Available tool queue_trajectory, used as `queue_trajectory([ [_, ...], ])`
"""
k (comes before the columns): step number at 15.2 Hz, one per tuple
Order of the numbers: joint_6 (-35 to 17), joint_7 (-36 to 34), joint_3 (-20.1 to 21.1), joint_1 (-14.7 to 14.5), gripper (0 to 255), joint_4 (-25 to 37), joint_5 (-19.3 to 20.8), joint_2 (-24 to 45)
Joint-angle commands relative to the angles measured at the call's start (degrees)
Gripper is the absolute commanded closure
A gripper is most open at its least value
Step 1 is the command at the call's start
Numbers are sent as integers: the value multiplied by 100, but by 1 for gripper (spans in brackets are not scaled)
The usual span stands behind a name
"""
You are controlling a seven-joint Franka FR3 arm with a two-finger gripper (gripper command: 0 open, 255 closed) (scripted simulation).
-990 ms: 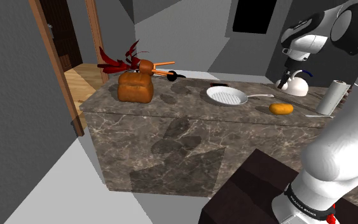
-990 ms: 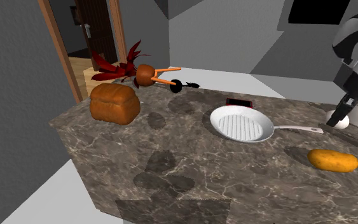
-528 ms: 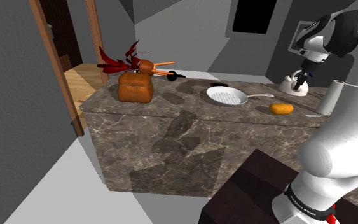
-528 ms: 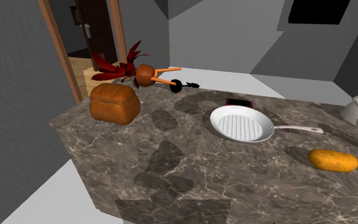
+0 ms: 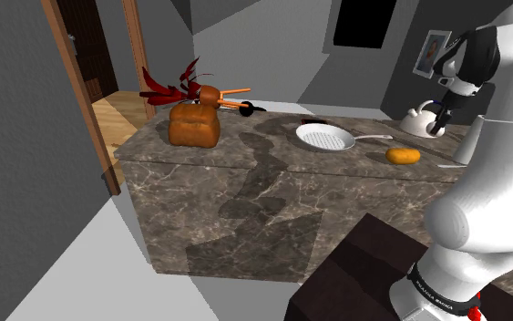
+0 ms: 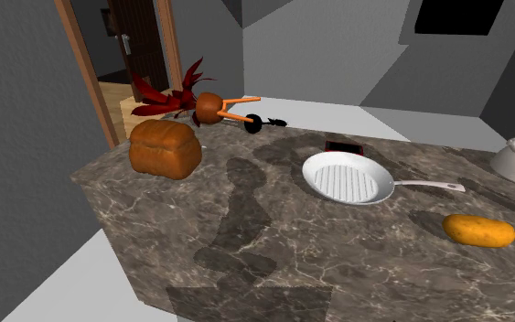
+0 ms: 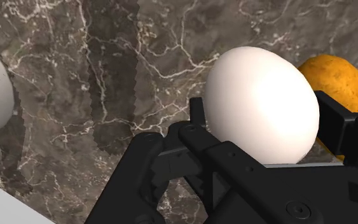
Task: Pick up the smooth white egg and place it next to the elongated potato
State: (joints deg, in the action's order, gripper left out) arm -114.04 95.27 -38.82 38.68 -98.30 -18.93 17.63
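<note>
A smooth white egg (image 7: 260, 105) sits clasped between the two black fingers of my gripper (image 7: 266, 119), which is shut on it. Just behind the egg and the right finger lies the elongated orange potato (image 7: 336, 83) on the dark marble counter. In the shoulder view my gripper (image 5: 440, 125) hangs above the counter's far right end, beside the white kettle (image 5: 418, 121) and up and to the right of the potato (image 5: 403, 155). The second exterior view has the potato (image 6: 479, 230) at the counter's right.
A white frying pan (image 5: 325, 138) lies mid-counter, a brown bread loaf (image 5: 194, 126) at the shoulder view's left, with a red-leaved thing (image 5: 177, 87) behind it. A white cylinder (image 5: 470, 139) stands right of the potato. A small red and black object (image 6: 344, 146) lies behind the pan.
The hand has swung toward the shoulder view's right, past the kettle, and has left the second exterior view at its right edge. The fingers have stayed shut.
</note>
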Motion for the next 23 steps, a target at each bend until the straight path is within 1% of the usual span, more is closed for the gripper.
queue_trajectory([
  [1, -136, 47, 21, 11, 255, -94, -54, 56],
  [19, -1231, 512, 294, 175, 255, -733, -638, 670],
  [23, -1231, 512, 294, 175, 255, -734, -637, 670],
])
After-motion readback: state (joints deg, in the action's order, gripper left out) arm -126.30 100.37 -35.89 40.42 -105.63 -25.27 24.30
